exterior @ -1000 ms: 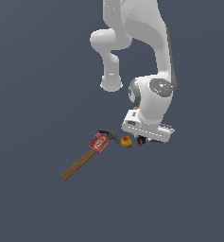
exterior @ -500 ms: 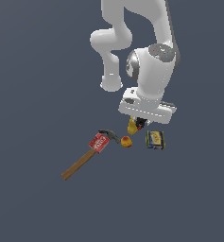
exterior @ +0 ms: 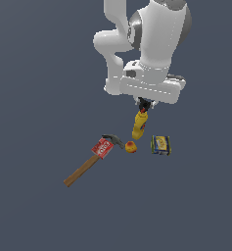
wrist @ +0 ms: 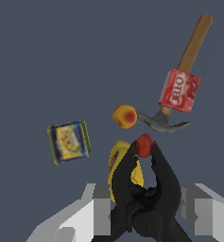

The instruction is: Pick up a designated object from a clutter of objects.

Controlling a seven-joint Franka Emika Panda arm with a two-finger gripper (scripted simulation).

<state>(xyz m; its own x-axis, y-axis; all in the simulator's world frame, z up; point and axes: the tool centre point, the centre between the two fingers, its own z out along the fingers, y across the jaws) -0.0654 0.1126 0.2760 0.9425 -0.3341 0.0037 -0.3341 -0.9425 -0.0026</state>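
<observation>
Now | arm raised, wrist down | tool (exterior: 144, 105) clenched on black clamp (wrist: 144, 189) | above yellow bottle (exterior: 139, 124)

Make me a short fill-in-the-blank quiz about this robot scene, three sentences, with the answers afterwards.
1. The gripper holds a black spring clamp with ____ tips.
2. The hammer has a ____ handle.
3. In the exterior view, the small fruit lies between the hammer's head and the blue-and-yellow ____.

Answers: red; wooden; box

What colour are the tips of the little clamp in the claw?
Red tips on the black clamp, clearest in the wrist view.
</observation>
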